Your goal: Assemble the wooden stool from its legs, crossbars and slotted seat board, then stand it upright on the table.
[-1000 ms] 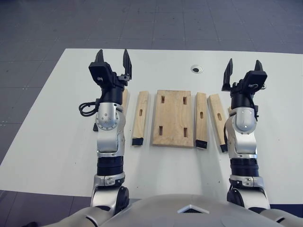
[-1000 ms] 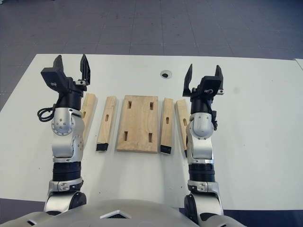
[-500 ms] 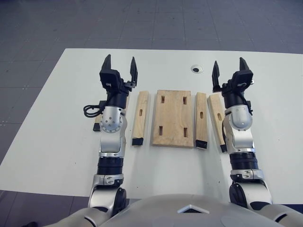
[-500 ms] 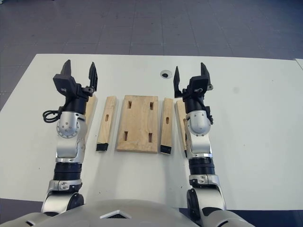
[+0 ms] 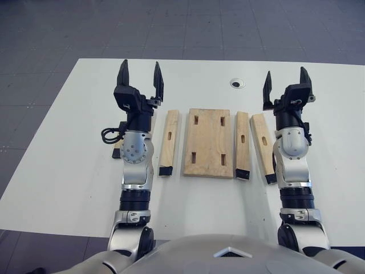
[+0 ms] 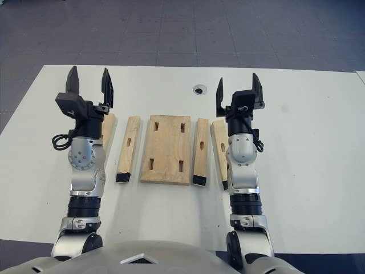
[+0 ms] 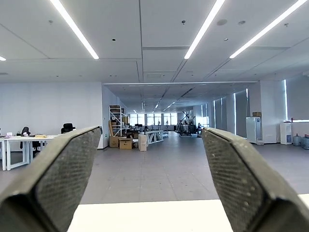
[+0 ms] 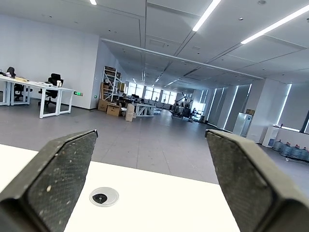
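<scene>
Between and below the left gripper (image 5: 140,64) and right gripper (image 5: 285,73), both hovering empty with fingers spread wide, pointing forward past the board (image 5: 209,142) lying flat with legs (image 5: 169,141) either side, probably handling as stiff, light wood, so pinching one across its narrow middle.

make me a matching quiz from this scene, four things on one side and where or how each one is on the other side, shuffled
Things
1. seat board
2. round grommet
3. left gripper
4. black cable

Places or states
A. looped from the left arm's wrist, above the table
B. open, holding nothing
C. lying flat in the middle of the row of wooden pieces
D. set into the table beyond the board's far end

Pairs: 1-C, 2-D, 3-B, 4-A
</scene>
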